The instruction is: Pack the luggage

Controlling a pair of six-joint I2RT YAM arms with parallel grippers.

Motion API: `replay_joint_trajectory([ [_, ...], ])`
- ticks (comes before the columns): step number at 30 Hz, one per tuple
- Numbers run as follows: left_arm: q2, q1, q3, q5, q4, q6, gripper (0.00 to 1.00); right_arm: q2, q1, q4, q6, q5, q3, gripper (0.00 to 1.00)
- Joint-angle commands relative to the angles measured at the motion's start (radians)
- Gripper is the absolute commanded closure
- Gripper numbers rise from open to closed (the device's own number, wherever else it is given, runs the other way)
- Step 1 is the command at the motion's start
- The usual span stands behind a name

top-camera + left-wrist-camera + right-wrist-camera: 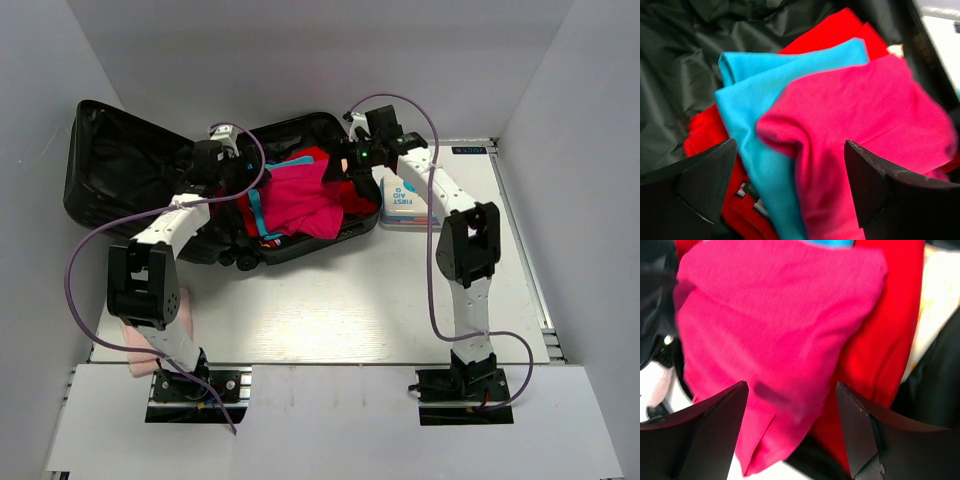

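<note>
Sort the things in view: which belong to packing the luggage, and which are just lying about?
In the job: luggage, pink garment, blue garment, red garment.
Lying about: first-aid tin beside the case, pale pink cloth at the near left.

The large black hard-shell clamshell suitcase (120, 170) lies open at the far left corner of the white table (350, 310). Its shiny-lined lid is opened leftward. Its right half holds pink cloth (305, 205) atop turquoise cloth (755, 100) and red cloth (312, 156).
</note>
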Motion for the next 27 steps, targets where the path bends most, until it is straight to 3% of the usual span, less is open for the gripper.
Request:
replay_joint_trajectory([
  [1, 0.016, 0.015, 0.071, 0.087, 0.007, -0.073, 0.01, -0.093, 0.002, -0.119, -0.007, -0.022, -0.010, 0.23],
  [4, 0.087, 0.014, 0.123, 0.136, 0.008, -0.107, 0.01, -0.124, -0.001, -0.118, -0.004, -0.028, -0.082, 0.23],
  [10, 0.202, -0.005, 0.208, 0.127, -0.016, -0.130, 0.18, -0.123, 0.011, -0.087, -0.065, -0.033, -0.156, 0.23],
  [12, 0.222, -0.012, 0.209, 0.099, -0.019, -0.132, 0.28, -0.104, 0.010, -0.072, -0.073, -0.007, -0.141, 0.25],
  [13, 0.225, -0.017, 0.203, 0.093, -0.019, -0.132, 0.41, -0.098, 0.014, -0.061, -0.074, -0.004, -0.136, 0.27],
  [17, 0.216, -0.017, 0.171, 0.073, 0.014, -0.144, 0.70, -0.049, 0.017, -0.017, -0.070, 0.025, -0.115, 0.33],
  [19, 0.207, -0.019, 0.166, 0.073, 0.028, -0.144, 0.79, -0.026, 0.022, 0.017, -0.057, 0.015, -0.103, 0.37],
  [22, 0.199, -0.019, 0.168, 0.064, 0.040, -0.144, 0.82, -0.005, 0.027, 0.068, -0.048, -0.011, -0.086, 0.46],
  [27, 0.179, -0.020, 0.163, 0.030, 0.044, -0.129, 1.00, 0.000, 0.034, 0.147, -0.036, -0.013, -0.075, 0.50],
])
